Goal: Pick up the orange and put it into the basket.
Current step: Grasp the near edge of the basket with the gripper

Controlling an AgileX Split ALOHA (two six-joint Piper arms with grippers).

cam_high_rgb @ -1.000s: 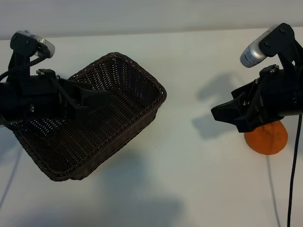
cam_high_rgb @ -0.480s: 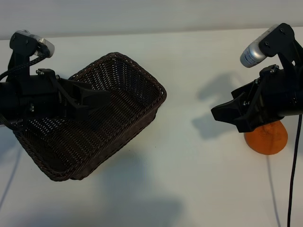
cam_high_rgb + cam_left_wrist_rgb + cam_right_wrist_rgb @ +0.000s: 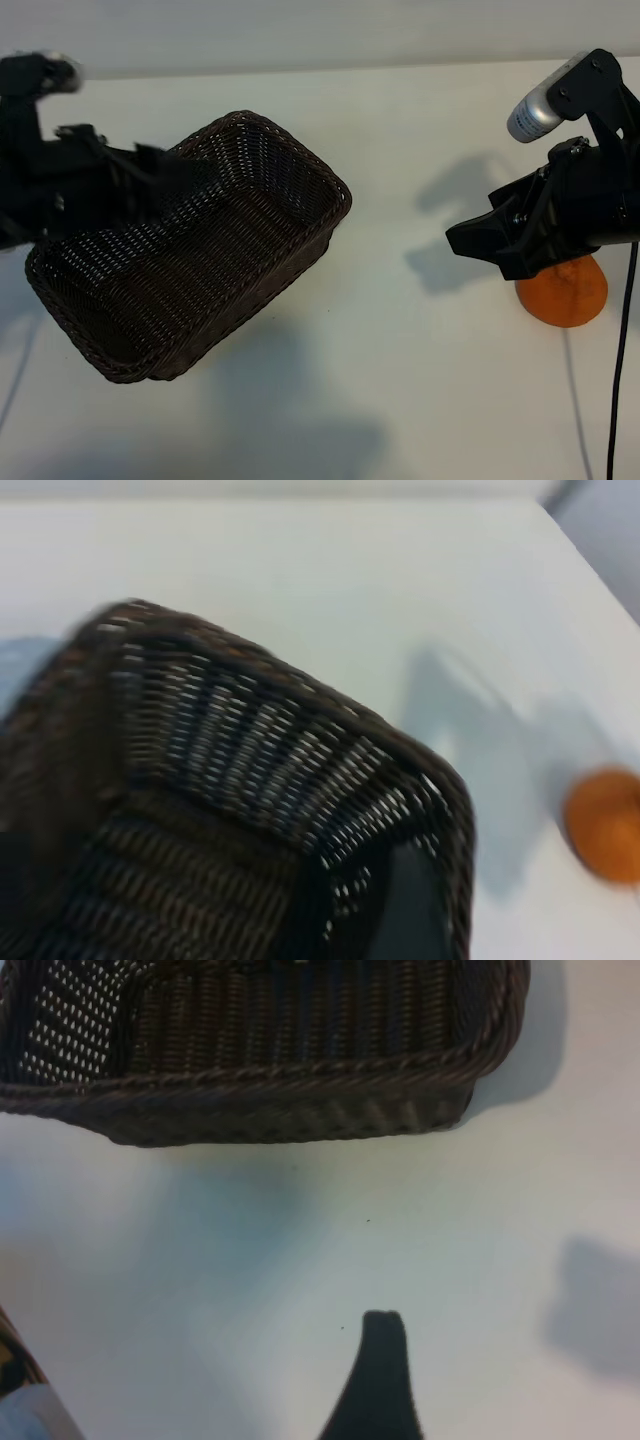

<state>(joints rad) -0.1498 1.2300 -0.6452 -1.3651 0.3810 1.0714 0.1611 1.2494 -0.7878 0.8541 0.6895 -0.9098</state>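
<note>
The white surface (image 3: 400,400) is bare at the near edge and carries everything.

A little farther in, on the left, sits the big dark-brown woven wicker basket (image 3: 190,270) with a braided rim. It is turned at a slant. Nothing lies inside it.

On the right, well apart from the basket, the small round bright-orange fruit (image 3: 565,292) rests on the surface. The black right hand (image 3: 480,240) hangs just above and beside it, not touching it. Its fingers are spread wide and hold nothing. One dark finger (image 3: 375,1380) shows in the right wrist view.

The black left hand (image 3: 150,170) is over the basket's far left rim. It looks blurred. Its fingers are wide too, and hold nothing.
</note>
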